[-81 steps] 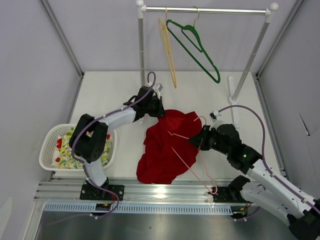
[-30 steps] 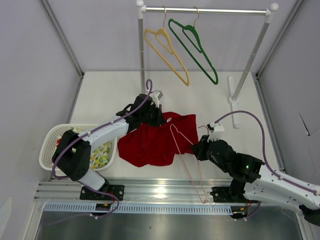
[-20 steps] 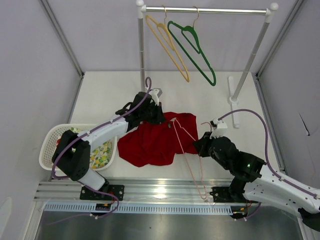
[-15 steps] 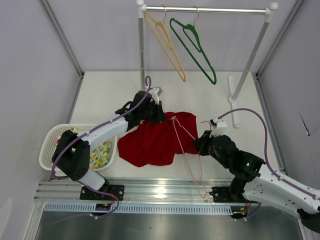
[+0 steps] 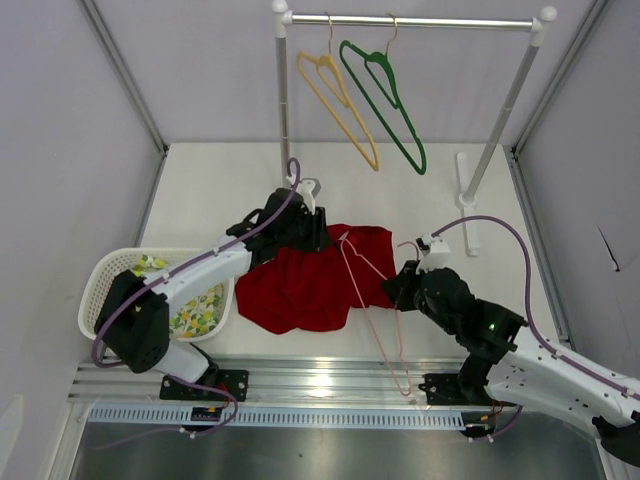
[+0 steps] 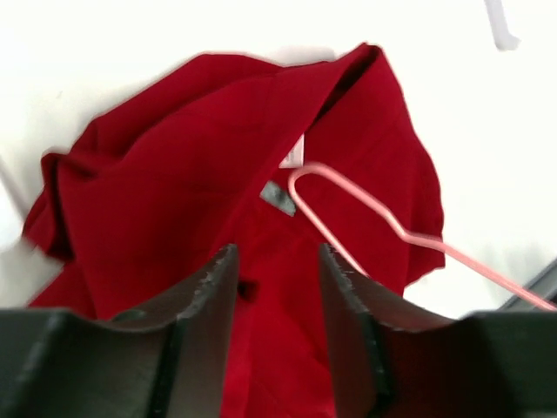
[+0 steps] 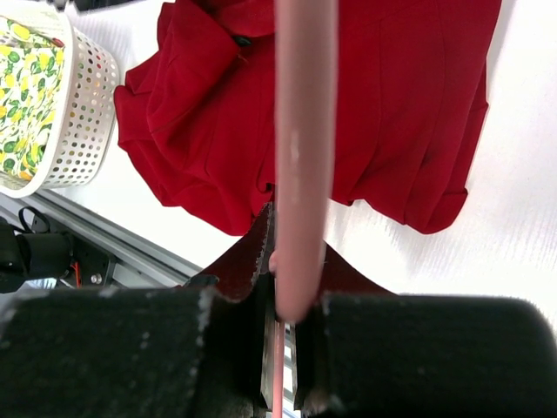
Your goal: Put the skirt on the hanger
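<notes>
The deep-red skirt (image 5: 305,285) lies spread on the white table. Over its right half slants the pale pink hanger (image 5: 366,300), one corner resting on the cloth near the skirt's top edge. My left gripper (image 5: 316,236) hovers just above that top edge. In the left wrist view its fingers (image 6: 209,296) stand apart with only skirt (image 6: 174,192) below them, beside the hanger's corner (image 6: 310,165). My right gripper (image 5: 398,285) is shut on the hanger's wire (image 7: 305,131) at the skirt's (image 7: 392,104) right edge.
A white perforated basket (image 5: 100,268) holding a floral cloth (image 5: 195,310) sits at the left. At the back stands a rail (image 5: 410,20) carrying a yellow hanger (image 5: 340,105) and a green hanger (image 5: 385,95). A metal track (image 5: 300,378) runs along the near edge.
My left gripper has opened and let go of the skirt's top edge. The pink hanger shifted slightly over the skirt. The yellow hanger swings on the rail.
</notes>
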`<action>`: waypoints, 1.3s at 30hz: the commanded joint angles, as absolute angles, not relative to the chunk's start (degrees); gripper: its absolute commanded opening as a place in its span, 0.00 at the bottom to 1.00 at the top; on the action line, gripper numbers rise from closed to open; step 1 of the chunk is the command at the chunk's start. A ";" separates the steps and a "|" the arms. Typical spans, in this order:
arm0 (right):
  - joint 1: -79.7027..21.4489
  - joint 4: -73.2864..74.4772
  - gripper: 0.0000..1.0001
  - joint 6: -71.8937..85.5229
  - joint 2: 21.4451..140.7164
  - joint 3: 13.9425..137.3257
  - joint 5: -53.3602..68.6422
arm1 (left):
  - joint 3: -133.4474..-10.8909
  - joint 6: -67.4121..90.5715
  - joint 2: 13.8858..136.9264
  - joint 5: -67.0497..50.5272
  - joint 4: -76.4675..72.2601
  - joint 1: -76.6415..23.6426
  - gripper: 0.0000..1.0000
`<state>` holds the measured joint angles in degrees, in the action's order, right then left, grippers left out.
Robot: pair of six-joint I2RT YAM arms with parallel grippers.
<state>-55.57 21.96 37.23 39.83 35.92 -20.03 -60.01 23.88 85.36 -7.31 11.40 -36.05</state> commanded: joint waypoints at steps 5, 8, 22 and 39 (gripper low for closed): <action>-55.28 18.37 0.00 36.48 41.04 37.79 -18.90 | -57.40 25.66 74.54 15.17 17.14 -44.99 0.56; -55.28 17.84 0.00 36.12 41.66 37.79 -18.46 | -56.86 27.15 72.69 18.97 18.63 -48.68 0.55; -54.49 16.96 0.00 33.75 45.53 41.48 -16.53 | -54.32 38.15 78.83 39.01 32.87 -63.19 0.65; -53.88 18.72 0.00 32.61 46.58 44.65 -16.26 | -60.12 31.47 89.30 45.00 32.35 -56.35 0.58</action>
<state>-54.22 19.88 33.80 46.48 41.63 -16.16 -58.00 33.45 90.65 42.30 33.54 -59.72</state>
